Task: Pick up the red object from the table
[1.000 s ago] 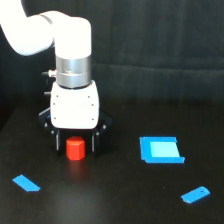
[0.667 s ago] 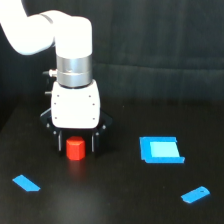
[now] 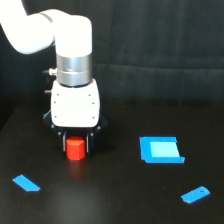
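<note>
The red object, a small red-orange block, stands on the black table at the exterior view's left. My gripper comes straight down over it under the white wrist body. Its two dark fingers stand close to the block's left and right sides, but the gripper is not yet shut on it. The block's bottom still appears to rest on the tabletop, with a faint red reflection just below it.
A flat blue square piece lies to the exterior view's right of the gripper. A small blue strip lies at the front left and another blue strip at the front right. A dark curtain hangs behind.
The fingers have drawn inward from a wide stance until they are close to the red block's sides. The block and the arm stay at about the same place.
</note>
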{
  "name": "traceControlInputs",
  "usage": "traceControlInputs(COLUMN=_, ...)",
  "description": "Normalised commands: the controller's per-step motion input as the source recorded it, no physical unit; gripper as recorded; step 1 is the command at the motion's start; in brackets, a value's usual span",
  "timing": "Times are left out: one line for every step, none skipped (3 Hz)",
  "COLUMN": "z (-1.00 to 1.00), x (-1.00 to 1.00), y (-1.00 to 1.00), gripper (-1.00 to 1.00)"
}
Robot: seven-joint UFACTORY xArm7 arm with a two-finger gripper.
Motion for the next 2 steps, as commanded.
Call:
traceControlInputs(z=-0.08, x=0.02, y=-0.05, gripper=-1.0)
traceControlInputs(z=-0.08, x=0.04, y=-0.03, gripper=-1.0)
